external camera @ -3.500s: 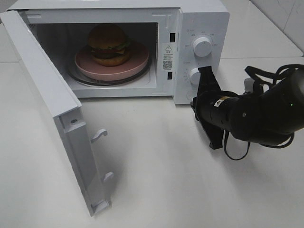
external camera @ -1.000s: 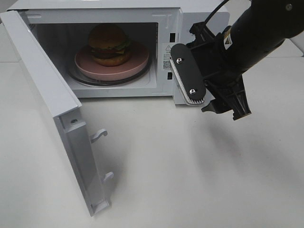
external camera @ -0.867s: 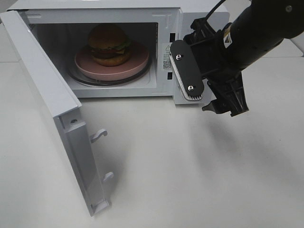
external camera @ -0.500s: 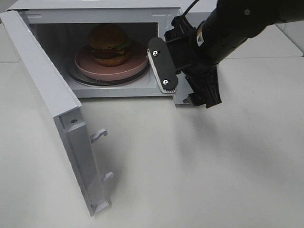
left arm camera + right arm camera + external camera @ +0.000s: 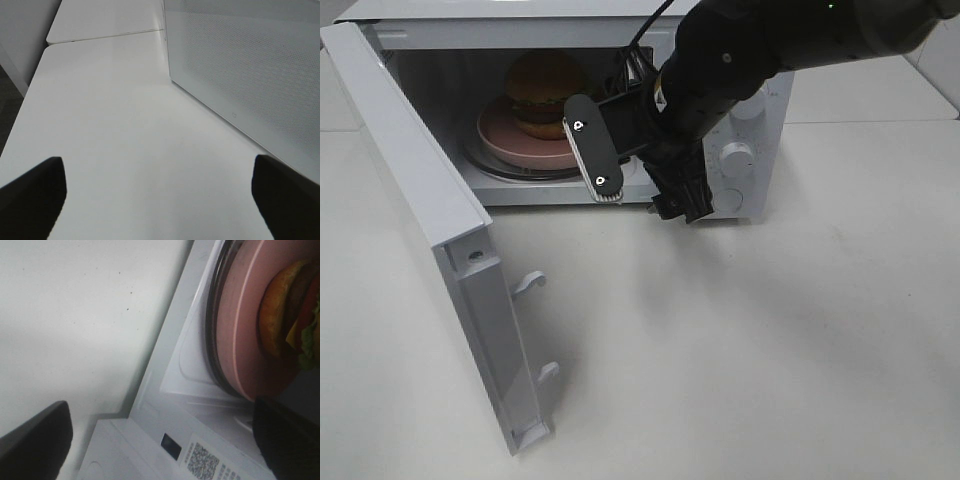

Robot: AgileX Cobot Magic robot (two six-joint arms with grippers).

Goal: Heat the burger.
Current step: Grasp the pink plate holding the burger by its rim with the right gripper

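One microwave (image 5: 740, 110) stands on the white table (image 5: 740, 340), its door (image 5: 420, 220) swung wide open. Inside it there is one burger (image 5: 542, 95) sitting on one pink plate (image 5: 510, 135), and the plate rests on the glass turntable (image 5: 495, 165). On the control panel two knobs show, though only the lower knob (image 5: 737, 155) is plain to see; the upper one is mostly behind the arm.

The right gripper (image 5: 640, 180) hangs at the front of the oven's opening, just at its right edge, with its jaws spread apart and nothing between them. One broad black finger (image 5: 593, 146) faces the high camera, and the burger and plate lie just beyond it, further into the cavity and not touching it. From the right wrist camera the right gripper (image 5: 165, 440) has the plate rim, the burger (image 5: 290, 315) with its lettuce and cheese, and a QR sticker (image 5: 202, 464) on the oven frame ahead of it, the bare table off to one side.

The left gripper (image 5: 160, 192) shows only in its own wrist view, released and empty, its two dark fingertips (image 5: 32, 192) wide apart over bare table. Ahead of it and to one side runs the dotted outer face of the oven door (image 5: 250, 75).
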